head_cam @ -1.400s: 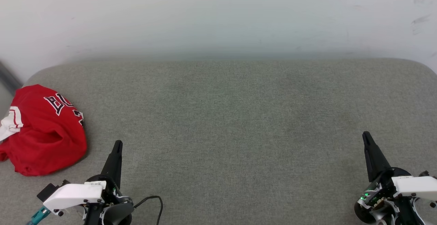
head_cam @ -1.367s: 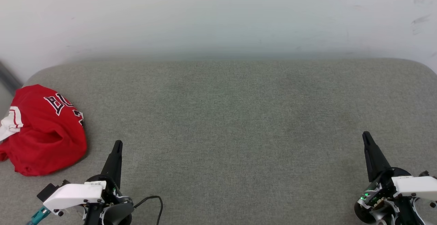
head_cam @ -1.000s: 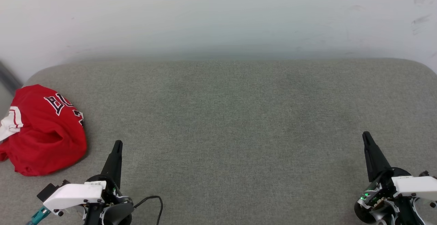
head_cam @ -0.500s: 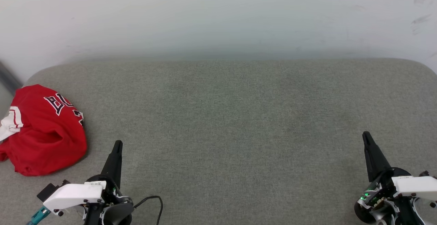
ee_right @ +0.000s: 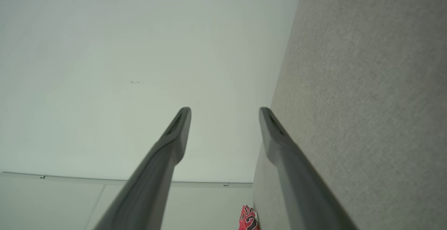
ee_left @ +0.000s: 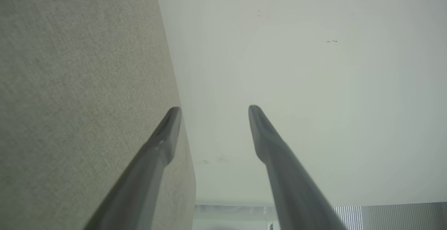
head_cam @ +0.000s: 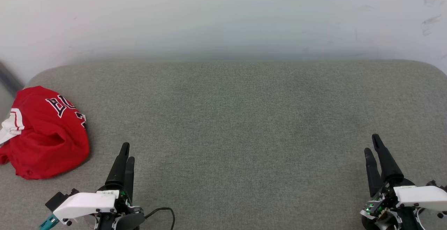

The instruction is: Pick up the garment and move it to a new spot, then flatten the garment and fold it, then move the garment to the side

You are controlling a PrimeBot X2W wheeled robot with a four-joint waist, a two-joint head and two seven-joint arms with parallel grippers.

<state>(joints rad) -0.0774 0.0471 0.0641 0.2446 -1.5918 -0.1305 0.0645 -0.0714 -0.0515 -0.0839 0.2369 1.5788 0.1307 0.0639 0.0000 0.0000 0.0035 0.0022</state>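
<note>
red garment [head_cam: 43,132] lying crumpled at the far left edge of the grey cushion [head_cam: 237,125], left gripper [head_cam: 127,151] hovering near it, fingers spread and grasping nothing, right gripper [head_cam: 371,142] sitting well apart at lower right, likewise released

The head camera looks forward and down from above onto a wide grey cushion [head_cam: 244,125] backed by a pale wall [head_cam: 223,13]. It is far enough back to take in the left gripper [head_cam: 127,152] at lower left and the right gripper [head_cam: 371,143] at lower right. Each wrist camera sits low and close over the cushion, rolled sideways and facing along its own two fingers toward the wall, so the cushion lies on the left of the left wrist view and on the right of the right wrist view. All three views share cushion and wall, and the red garment [head_cam: 45,139] at the head view's far left appears tiny and distant at the right wrist view's bottom edge.
</note>
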